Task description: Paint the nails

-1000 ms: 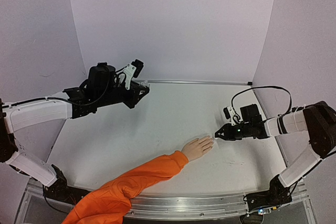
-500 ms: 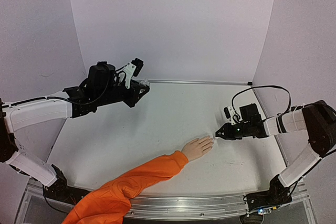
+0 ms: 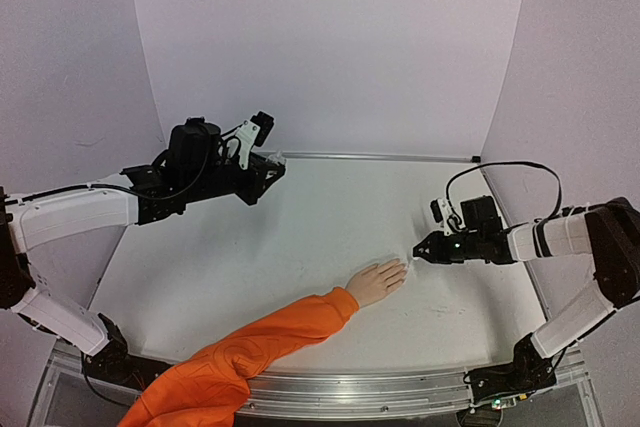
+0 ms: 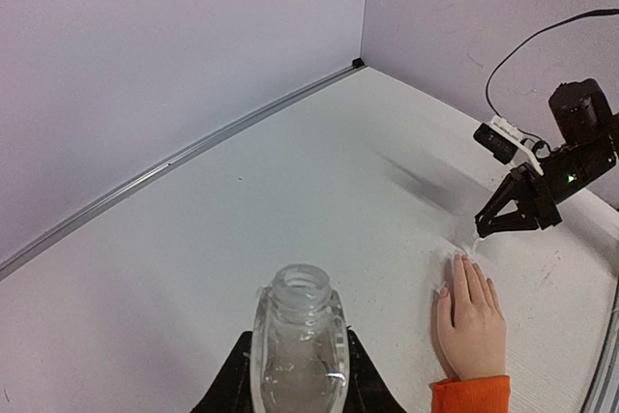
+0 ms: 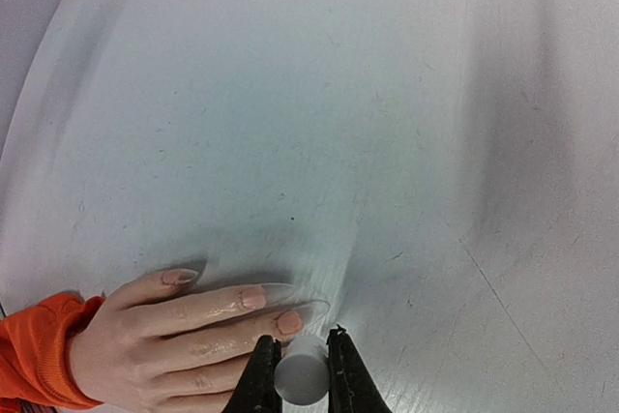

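Note:
A pale mannequin hand in an orange sleeve lies flat on the white table, fingers pointing right. Its nails are peach with long clear tips. My right gripper is just off the fingertips, shut on a small white cylindrical cap; whatever hangs under the cap is hidden. My left gripper is held at the back left, shut on a clear glass bottle with an open neck.
Lilac walls close the table at the back and on both sides, with a metal strip along the back edge. A metal rail runs along the near edge. The right arm's black cable loops above its wrist.
My right gripper has shifted slightly to the right and back from the fingertips, still holding the cap. The left arm and the hand have not moved.

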Motion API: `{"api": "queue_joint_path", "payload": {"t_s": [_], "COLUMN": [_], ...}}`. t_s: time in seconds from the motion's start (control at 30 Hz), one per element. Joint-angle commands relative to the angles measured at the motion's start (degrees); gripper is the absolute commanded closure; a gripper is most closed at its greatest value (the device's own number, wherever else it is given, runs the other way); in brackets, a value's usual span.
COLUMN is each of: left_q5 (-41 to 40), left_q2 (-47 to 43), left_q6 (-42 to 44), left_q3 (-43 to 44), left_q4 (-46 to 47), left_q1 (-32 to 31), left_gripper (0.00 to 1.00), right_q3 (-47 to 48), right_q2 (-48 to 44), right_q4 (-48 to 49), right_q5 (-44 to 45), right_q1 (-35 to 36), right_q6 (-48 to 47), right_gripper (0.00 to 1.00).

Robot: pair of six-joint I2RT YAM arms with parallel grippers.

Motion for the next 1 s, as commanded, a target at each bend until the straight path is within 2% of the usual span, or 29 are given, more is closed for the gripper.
{"api": "queue_joint_path", "payload": {"t_s": [0.0,0.97], "left_q5": [-0.3,0.0], "left_q2": [-0.9,-1.2], "left_q6": [0.2,-0.3], "left_q3": [3.3,3.1], "left_q4": [3.4,3.4], "left_q1": [0.3,0.2], "left_gripper": [1.00,1.00], "right_q3": [-1.0,0.6], "right_q2": [-4.4,0.2], "right_q4": [0.9,-1.0], "right_q5": [-2.4,-4.4], "right_q1": [0.4,1.5], "right_q6": [-0.2,-0.9], "right_gripper": [1.00,1.00]}}
